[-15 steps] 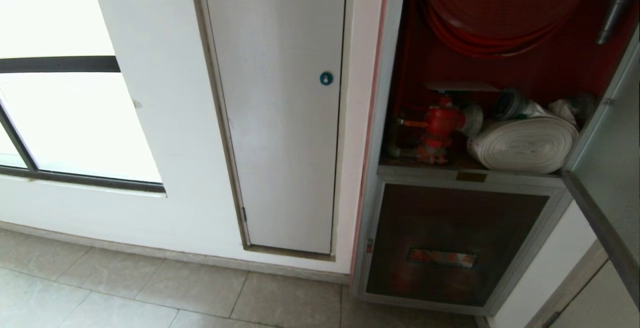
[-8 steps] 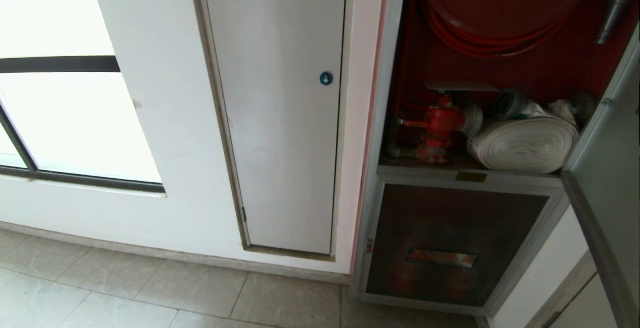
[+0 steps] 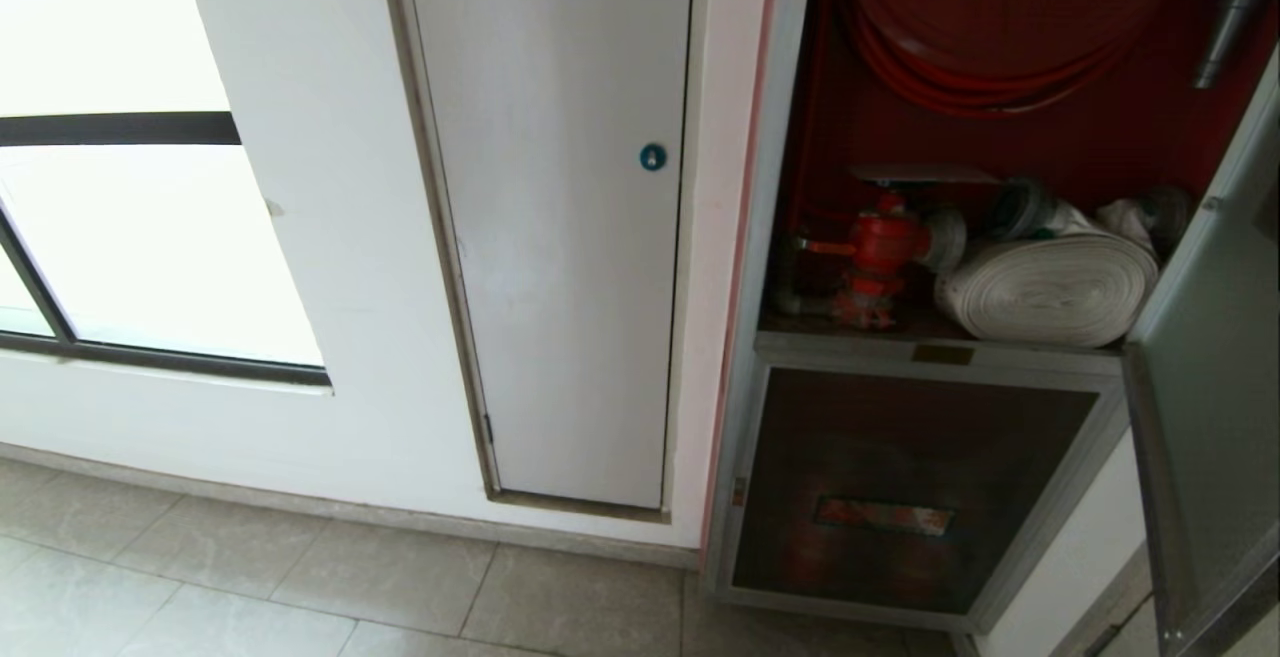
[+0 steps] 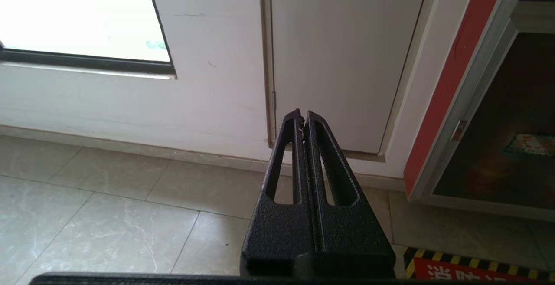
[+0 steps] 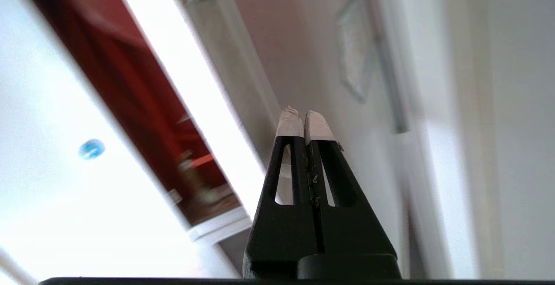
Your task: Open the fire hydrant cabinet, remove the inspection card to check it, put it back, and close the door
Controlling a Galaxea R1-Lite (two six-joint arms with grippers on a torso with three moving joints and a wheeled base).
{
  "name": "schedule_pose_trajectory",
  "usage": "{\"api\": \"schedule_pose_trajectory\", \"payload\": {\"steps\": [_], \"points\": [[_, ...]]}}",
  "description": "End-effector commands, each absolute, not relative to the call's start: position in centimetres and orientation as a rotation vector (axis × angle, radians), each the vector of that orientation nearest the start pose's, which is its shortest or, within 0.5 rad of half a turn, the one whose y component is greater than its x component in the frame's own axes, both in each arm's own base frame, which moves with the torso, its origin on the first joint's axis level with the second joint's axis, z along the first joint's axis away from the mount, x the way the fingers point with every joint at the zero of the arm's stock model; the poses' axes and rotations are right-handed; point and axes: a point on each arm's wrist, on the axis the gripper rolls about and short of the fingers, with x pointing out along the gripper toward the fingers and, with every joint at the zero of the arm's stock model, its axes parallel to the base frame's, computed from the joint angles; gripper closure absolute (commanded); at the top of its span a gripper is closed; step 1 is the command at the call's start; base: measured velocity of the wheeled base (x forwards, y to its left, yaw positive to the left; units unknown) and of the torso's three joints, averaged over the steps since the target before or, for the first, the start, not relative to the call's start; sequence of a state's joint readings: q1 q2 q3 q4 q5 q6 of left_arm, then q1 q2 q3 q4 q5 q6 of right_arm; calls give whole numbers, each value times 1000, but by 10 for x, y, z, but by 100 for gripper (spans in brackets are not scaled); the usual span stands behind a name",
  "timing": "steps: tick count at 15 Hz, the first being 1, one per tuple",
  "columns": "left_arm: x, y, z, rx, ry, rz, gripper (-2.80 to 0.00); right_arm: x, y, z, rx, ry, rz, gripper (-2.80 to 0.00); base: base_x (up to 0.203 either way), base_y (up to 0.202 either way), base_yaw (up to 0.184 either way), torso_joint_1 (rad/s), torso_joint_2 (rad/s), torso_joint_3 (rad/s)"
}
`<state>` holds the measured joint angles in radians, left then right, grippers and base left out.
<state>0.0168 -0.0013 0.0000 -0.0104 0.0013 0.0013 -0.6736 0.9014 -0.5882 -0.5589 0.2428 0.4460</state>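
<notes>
Fire hydrant cabinet (image 3: 790, 137) stood open at the right of the head view: red hose coil (image 3: 990, 27) above, red valve (image 3: 880, 252) beside the white rolled hose (image 3: 1050, 287) on the shelf. Door (image 3: 1205, 407) swung out at the right edge, only partly open. Inspection card visible, blurred, on the inside of the door in the right wrist view. Right gripper (image 5: 305, 120) was by the door, fingers together, empty. Left gripper (image 4: 302, 118) hung low over the floor tiles (image 4: 108, 228), fingers together, empty.
</notes>
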Motion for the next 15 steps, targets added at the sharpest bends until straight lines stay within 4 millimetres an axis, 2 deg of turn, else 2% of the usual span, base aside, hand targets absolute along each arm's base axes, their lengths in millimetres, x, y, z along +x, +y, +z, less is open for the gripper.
{"api": "schedule_pose_trajectory", "payload": {"steps": [1,5,7,10,13,15], "points": [[-22,0,75,2,-7,19,0,104,-65,282,353,-272,-307,0,0,0,0,0,0,0],[-23,0,75,1,-7,19,0,141,-53,285,394,-191,-116,0,0,0,0,0,0,0],[-22,0,75,2,-6,18,0,170,-43,280,419,-114,-13,0,0,0,0,0,0,0],[-23,0,75,2,-8,18,0,205,-37,283,434,-60,49,0,0,0,0,0,0,0],[-23,0,75,1,-7,19,0,253,-36,276,450,13,64,0,0,0,0,0,0,0],[-23,0,75,2,-8,18,0,293,-36,271,455,38,40,0,0,0,0,0,0,0]]}}
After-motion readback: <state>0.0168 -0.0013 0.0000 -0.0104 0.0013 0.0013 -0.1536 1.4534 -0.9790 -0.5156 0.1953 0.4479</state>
